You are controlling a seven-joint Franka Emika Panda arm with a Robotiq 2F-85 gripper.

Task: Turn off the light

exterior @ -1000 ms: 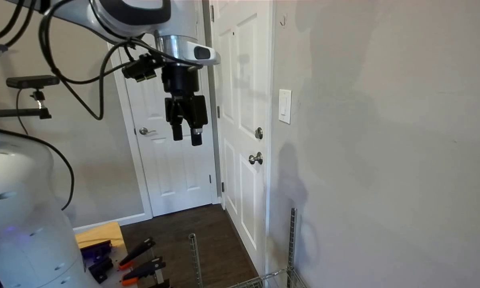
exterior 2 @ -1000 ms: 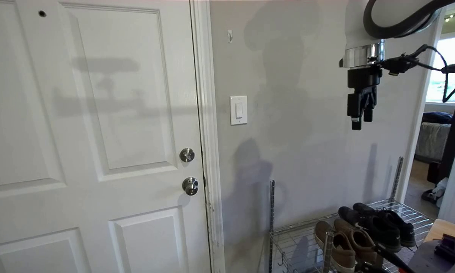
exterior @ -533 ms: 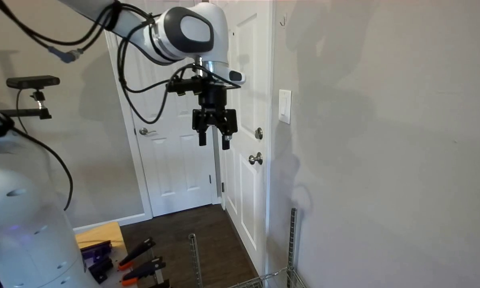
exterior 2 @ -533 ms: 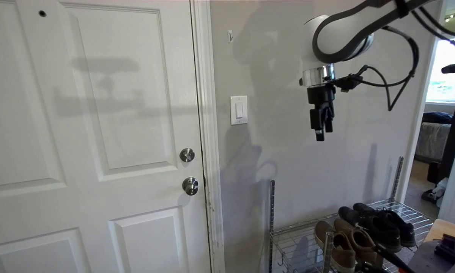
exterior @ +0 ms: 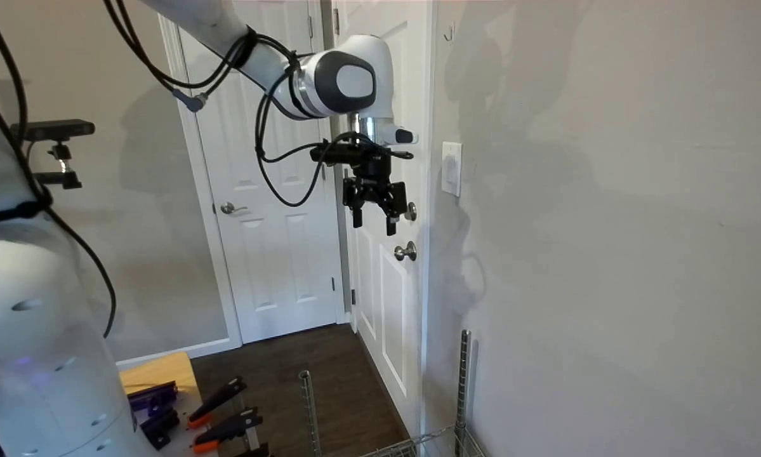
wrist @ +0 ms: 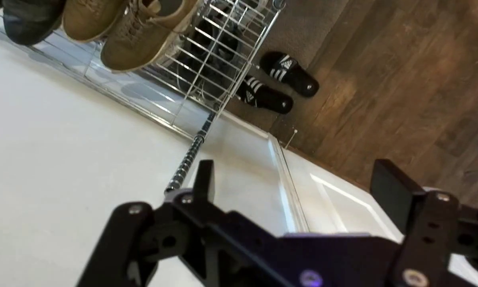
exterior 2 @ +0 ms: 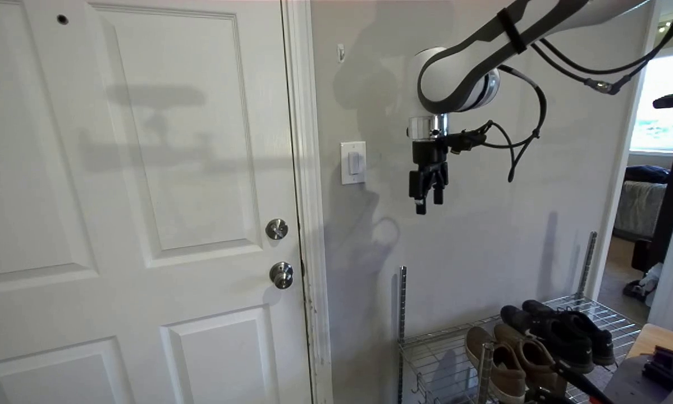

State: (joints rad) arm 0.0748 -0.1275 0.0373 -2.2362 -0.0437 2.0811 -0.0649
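Observation:
The light switch is a small white upright plate with a rocker on the wall, seen in both exterior views (exterior: 451, 169) (exterior 2: 353, 163). It does not show in the wrist view, and no lamp is in view. My gripper (exterior: 374, 223) points straight down with its fingers apart and nothing between them. In an exterior view (exterior 2: 429, 203) it hangs to the right of the switch, its fingertips lower than the plate. In the wrist view (wrist: 298, 179) the two fingers are wide apart. The gripper touches neither the wall nor the switch.
A white door (exterior 2: 201, 168) with a round knob (exterior 2: 281, 275) and deadbolt (exterior 2: 277, 229) is beside the switch. A wire rack (exterior 2: 443, 359) with upright posts and shoes (exterior 2: 504, 359) stands below against the wall. Clamps (exterior: 228, 428) lie by the robot base.
My arm has moved across towards the switch, rightwards in one view and leftwards and down in another. The gripper looks turned somewhat. The arm's shadow now falls on the switch plate.

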